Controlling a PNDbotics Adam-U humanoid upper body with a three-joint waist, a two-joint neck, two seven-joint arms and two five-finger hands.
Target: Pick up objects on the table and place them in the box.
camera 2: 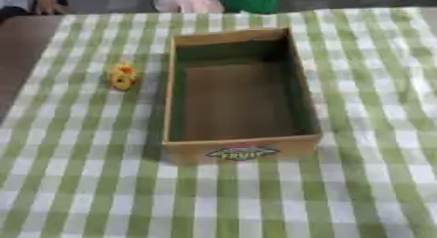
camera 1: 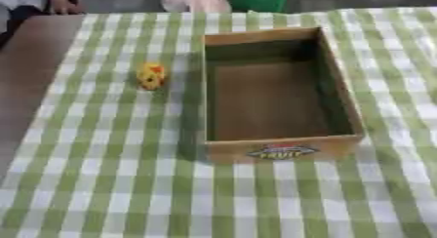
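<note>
Progress: nothing in yet, by the look of it; open rectangular brown cardboard box (camera 1: pixel 275 151) showing only its bare brown floor and shadowed green-tinted inner walls.
Left to do: one visible thing waiting, a small rounded yellow object with red-orange spots (camera 1: pixel 151 75); too small to name beyond colour and shape.
Object's place: standing on the green-and-white checked cloth of the table (camera 1: pixel 102 183), on the left of the box, apart from its left wall, level with the box's far half.
Box's place: middle of the table, long side running away from the camera, near wall carrying a colourful label reading "FRUIT" (camera 2: pixel 243 153).
Table edge: bare brown strip of table showing at the far left, past the cloth.
Other objects: none visible on the cloth; whole task, judged from here, resting on that one yellow piece.
Left hand: nowhere in either eye view; spread, curled or pinching, impossible to tell.
Right hand: likewise out of both views; no arm, no fingers, nothing to read.
Step in hand: judged as the very start, before any reach.
Next move, as a judgement: reach from the left side looking shortest, given the object's place left of the box; then a short carry rightward over the box's left wall and a release above the bare floor.
Risk: small rounded shape, likely to roll or tip if nudged before being gripped.
</note>
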